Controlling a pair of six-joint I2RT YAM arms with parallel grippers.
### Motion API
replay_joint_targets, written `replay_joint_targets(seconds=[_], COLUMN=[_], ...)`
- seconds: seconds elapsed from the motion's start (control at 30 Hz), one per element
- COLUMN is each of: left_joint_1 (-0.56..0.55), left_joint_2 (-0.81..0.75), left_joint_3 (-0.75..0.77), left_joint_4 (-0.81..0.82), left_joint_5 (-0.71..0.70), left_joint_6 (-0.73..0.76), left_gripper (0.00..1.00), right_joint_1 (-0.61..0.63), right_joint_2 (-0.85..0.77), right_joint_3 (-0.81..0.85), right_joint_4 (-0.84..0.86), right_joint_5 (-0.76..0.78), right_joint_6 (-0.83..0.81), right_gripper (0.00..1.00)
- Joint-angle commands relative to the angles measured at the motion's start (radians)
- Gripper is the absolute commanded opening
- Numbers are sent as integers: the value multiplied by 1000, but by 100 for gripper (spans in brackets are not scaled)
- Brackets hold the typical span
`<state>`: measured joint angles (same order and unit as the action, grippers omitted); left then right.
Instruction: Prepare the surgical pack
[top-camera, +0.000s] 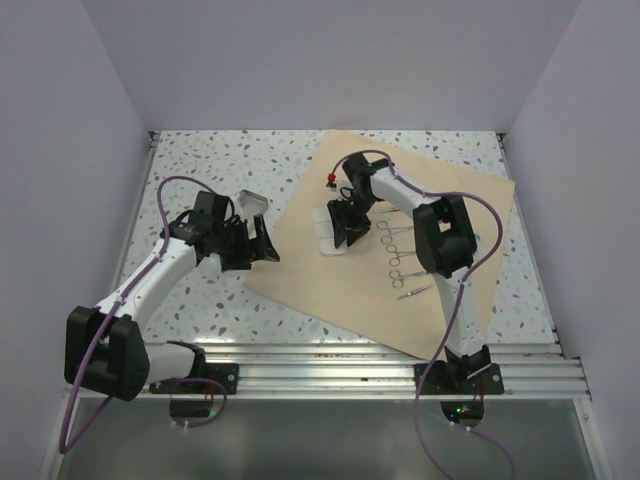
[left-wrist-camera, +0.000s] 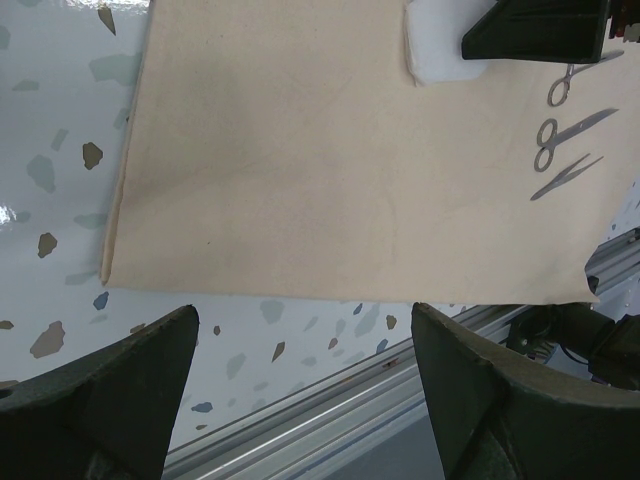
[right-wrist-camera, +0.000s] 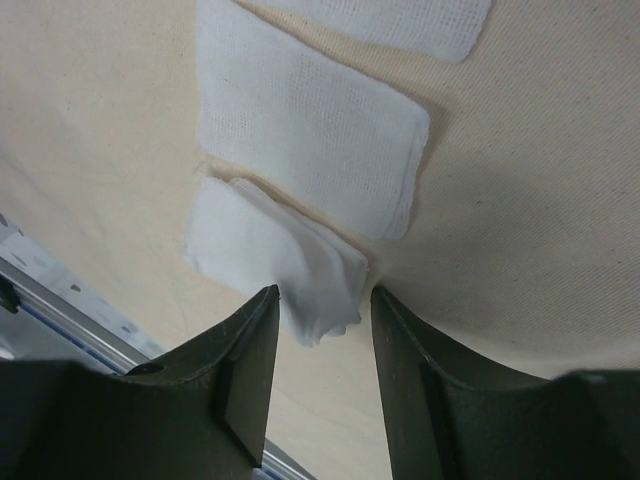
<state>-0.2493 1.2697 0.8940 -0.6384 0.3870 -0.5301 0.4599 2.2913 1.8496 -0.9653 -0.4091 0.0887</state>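
**Gauze corner between right hand's fingers; left hand wide apart off the wrap**

1. Wrap (top-camera: 330, 285): lies flat on the speckled counter (top-camera: 220, 160), turned cornerwise. It carries the gauze and the instruments.

2. Right hand (right-wrist-camera: 322, 300): reaches over the middle of the wrap, pointing down. Its fingers stand partly apart. The near corner of a small layered gauze (right-wrist-camera: 265, 250) lies in the gap between the fingertips. The rest of that piece rests slack on the wrap. Whether either finger presses on the cloth cannot be told.

3. Other gauze: a flat square (right-wrist-camera: 310, 140) lies just beyond the layered piece, their edges touching or nearly so. A further piece (right-wrist-camera: 390, 20) shows at the top edge of the right wrist view, beside the flat one. From above, the white patches sit directly under and to the left of the right hand.

4. Instruments (top-camera: 402, 262): laid in a row on the wrap, to the right of the right hand and apart from the gauze, partly under the right forearm.

5. Left hand (left-wrist-camera: 303, 325): fingers wide apart, over bare counter just short of the wrap's left edge. The wrap fills the view ahead of it, and the gauze and instruments lie well beyond.

6. Tray (top-camera: 252, 203): on the counter, off the wrap, just beyond the left hand.
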Motion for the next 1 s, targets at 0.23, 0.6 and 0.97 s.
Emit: replay_joint_targets(seconds=[0.23,0.6,0.97], left_joint_1=[7,7,5], left_joint_2=[-27,-46,-145], left_joint_3=[10,5,22], left_joint_4=[26,25,126], left_joint_5=[21,18,-5], left_joint_6=[-1,-11,-41], left_gripper=[91,91,100], right_joint_1=[42,43,43], right_joint_2=[33,31,-186], right_joint_3=[42,57,-45], right_joint_4=[-7,-4,19], right_joint_5=[33,16,-33], right_joint_6=[8,25,9], right_gripper=[35,11,0])
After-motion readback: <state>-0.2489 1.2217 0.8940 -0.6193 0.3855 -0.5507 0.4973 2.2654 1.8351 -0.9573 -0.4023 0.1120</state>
